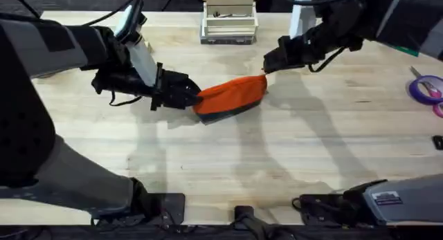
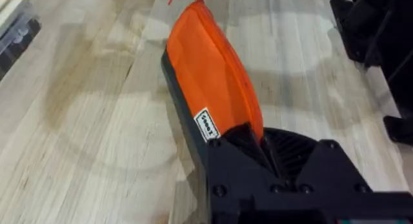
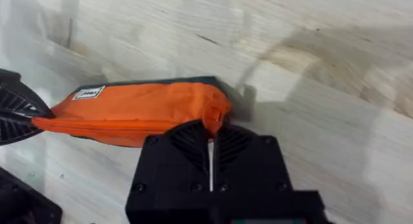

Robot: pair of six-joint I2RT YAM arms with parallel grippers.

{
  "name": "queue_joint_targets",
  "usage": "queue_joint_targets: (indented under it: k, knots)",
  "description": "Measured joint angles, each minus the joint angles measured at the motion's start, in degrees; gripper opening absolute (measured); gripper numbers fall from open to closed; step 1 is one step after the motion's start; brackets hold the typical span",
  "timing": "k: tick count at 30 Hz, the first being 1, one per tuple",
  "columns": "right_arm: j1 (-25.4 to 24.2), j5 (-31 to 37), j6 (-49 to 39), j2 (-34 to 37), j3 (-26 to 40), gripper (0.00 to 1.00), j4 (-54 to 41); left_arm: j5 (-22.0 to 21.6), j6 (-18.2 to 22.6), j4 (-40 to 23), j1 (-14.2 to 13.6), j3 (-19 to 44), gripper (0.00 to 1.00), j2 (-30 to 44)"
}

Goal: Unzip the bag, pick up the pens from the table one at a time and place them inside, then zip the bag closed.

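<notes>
The bag (image 1: 230,95) lay near the middle of the table (image 1: 228,164), tilted, with its dark base strip toward the camera side and its orange body slumped and creased, which marked it as soft, light cloth that would fold and drag rather than keep its shape. The left gripper (image 1: 196,95) was clamped on the bag's left end; in the left wrist view its black fingers (image 2: 222,153) were pressed together over the orange fabric just past the small white label (image 2: 206,125), so that end was pinned. The right gripper (image 1: 265,69) sat at the opposite end, and in the right wrist view its fingers (image 3: 187,146) were closed to a thin slit with a bunched knob of orange, seemingly the corner or the small pull (image 3: 215,115), caught between them; which of the two it held could not be told for certain. Being so limp, the pouch would likely need this two-ended hold, one end anchored and the seam kept taut, for the slider to run instead of the cloth merely gathering. The pull was tiny and probably slick, so a pinch right at its root looked safest. The fabric would take a firm squeeze without harm. Purple-handled scissors (image 1: 427,88) lay at the table's right edge, well apart
</notes>
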Motion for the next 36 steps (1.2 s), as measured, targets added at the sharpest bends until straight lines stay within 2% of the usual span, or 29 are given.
queue_joint_targets:
  k: [13, 25, 26, 27, 31, 32, 33, 36]
  knots:
    - [-2.95, -0.39, 0.0, 5.9, -0.9, 0.032, -0.24, -0.63, 0.0, 0.0, -0.2, -0.07, 0.042, -0.02]
    - [-2.97, -0.34, 0.0, 5.6, -0.98, 0.035, -0.05, -0.85, 0.0, 0.0, -0.2, -0.07, 0.042, -0.02]
    - [-2.97, -0.03, 0.08, 5.19, -0.98, 0.117, -0.17, -0.89, 0.0, -0.02, -0.2, -0.07, 0.042, -0.02]
    - [-3.03, 0.83, -0.05, 4.75, -0.98, 0.245, -0.25, -1.22, 0.0, -0.1, -0.18, -0.07, 0.042, -0.02]
    - [-4.37, 3.73, -0.22, 1.52, -0.96, 0.828, -1.07, -2.34, 0.0, -0.24, 0.55, -0.11, 0.042, -0.02]
    - [-4.58, 4.09, -0.33, 0.65, -0.96, 0.942, -1.19, -2.34, 0.0, -0.24, 0.64, -0.11, 0.042, -0.02]
    - [-4.68, 4.5, -0.42, -0.46, -0.94, 0.984, -1.33, -2.34, 0.0, -0.24, 0.68, -0.11, 0.042, -0.02]
    - [-4.68, 5.04, -0.44, -3.55, -0.87, 0.997, -1.92, -2.37, 0.0, -0.25, 0.68, -0.11, 0.042, -0.02]
